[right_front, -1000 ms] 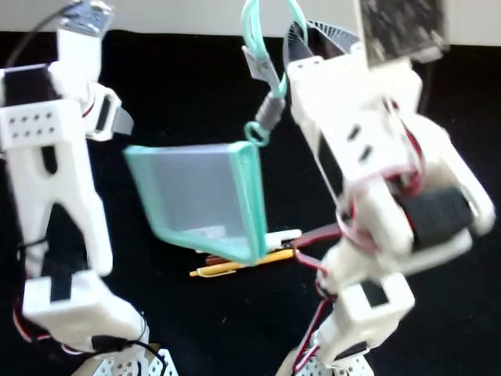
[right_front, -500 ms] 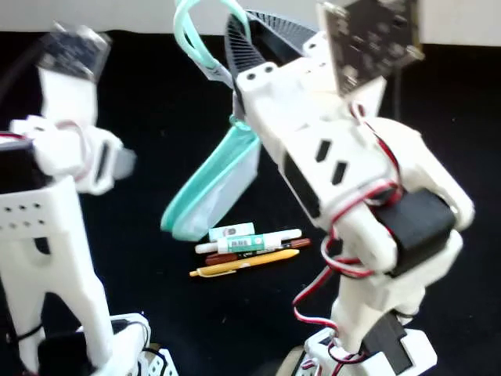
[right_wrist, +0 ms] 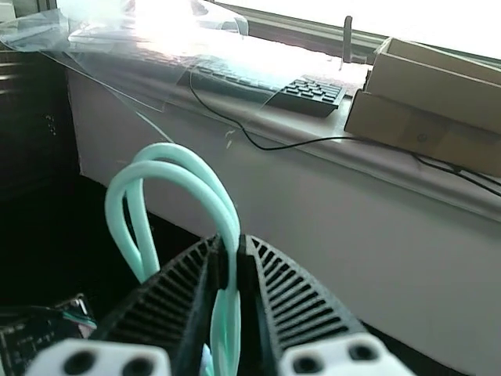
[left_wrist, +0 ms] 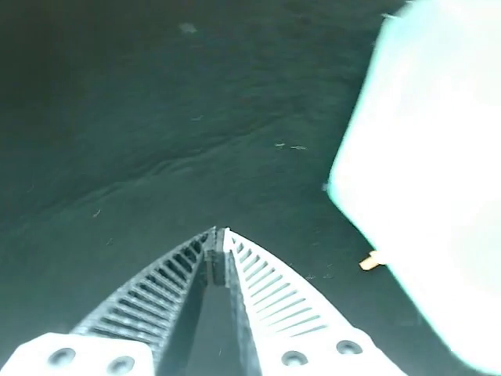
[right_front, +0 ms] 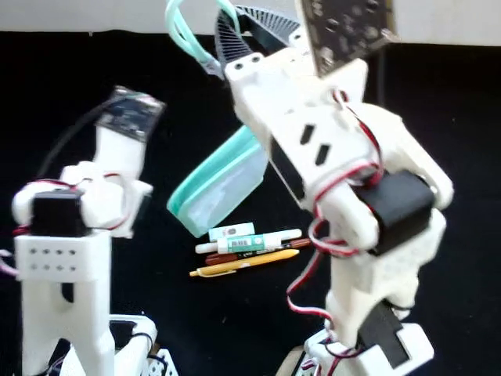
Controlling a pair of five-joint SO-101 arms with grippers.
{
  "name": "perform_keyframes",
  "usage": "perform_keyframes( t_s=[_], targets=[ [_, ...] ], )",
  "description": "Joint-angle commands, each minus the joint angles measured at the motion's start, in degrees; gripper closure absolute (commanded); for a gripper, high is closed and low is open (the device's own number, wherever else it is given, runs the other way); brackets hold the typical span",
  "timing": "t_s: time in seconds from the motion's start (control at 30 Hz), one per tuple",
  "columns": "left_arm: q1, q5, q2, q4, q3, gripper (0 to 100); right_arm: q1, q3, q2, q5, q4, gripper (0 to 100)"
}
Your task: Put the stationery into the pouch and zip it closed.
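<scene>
A mint-green translucent pouch (right_front: 219,182) hangs tilted in the air above the black table, held by its looped cord (right_front: 188,35). My right gripper (right_wrist: 229,249) is shut on that cord (right_wrist: 168,176) high above the table; its black fingers (right_front: 246,31) show at the top of the high view. Under the pouch lie the stationery: a white eraser (right_front: 232,231), a white marker (right_front: 250,240), a brown pen (right_front: 235,255) and a yellow pen (right_front: 243,263). My left gripper (left_wrist: 217,235) is shut on nothing above the black cloth, beside the pouch (left_wrist: 423,180).
The left arm's white body (right_front: 70,258) stands at the near left, the right arm's bulk (right_front: 352,196) at the centre right. Beyond the table's far edge, the right wrist view shows a sill with a keyboard (right_wrist: 266,78) and a cardboard box (right_wrist: 427,94).
The right arm has swung the pouch left and up, uncovering the pens and eraser. The left arm has moved right towards the pouch and lowered.
</scene>
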Motion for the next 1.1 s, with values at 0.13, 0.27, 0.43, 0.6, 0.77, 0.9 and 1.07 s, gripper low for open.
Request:
perform_keyframes(
  t_s=[0.13, 0.27, 0.43, 0.6, 0.77, 0.9, 1.07],
  targets=[
    [14.5, 0.3, -1.4, -1.7, 2.3, 99, -0.6, -0.6, 4.9, -0.3, -8.2, 99.1],
    [18.5, 0.3, -1.4, -1.8, 2.3, 99, -3.2, -0.6, 7.2, -0.2, -14.1, 99.1],
    [21.8, 0.3, -1.4, -2.1, 2.6, 99, -9.8, -0.7, 8.7, -0.1, -18.1, 99.1],
    [24.8, 0.2, -1.4, -2.6, 2.4, 99, -14.5, -0.7, 10.1, 0.0, -18.3, 99.1],
    [24.1, 0.2, -1.0, -5.8, 2.9, 99, -16.1, -0.7, 10.2, 0.0, -14.7, 99.1],
    [22.9, 0.2, -1.1, -5.5, 2.9, 99, -16.5, -0.7, 9.9, -0.1, -11.4, 99.1],
    [19.6, 0.0, -1.0, -9.1, 6.6, 99, -19.6, -0.7, 9.9, -0.4, -7.3, 99.1]
  ],
)
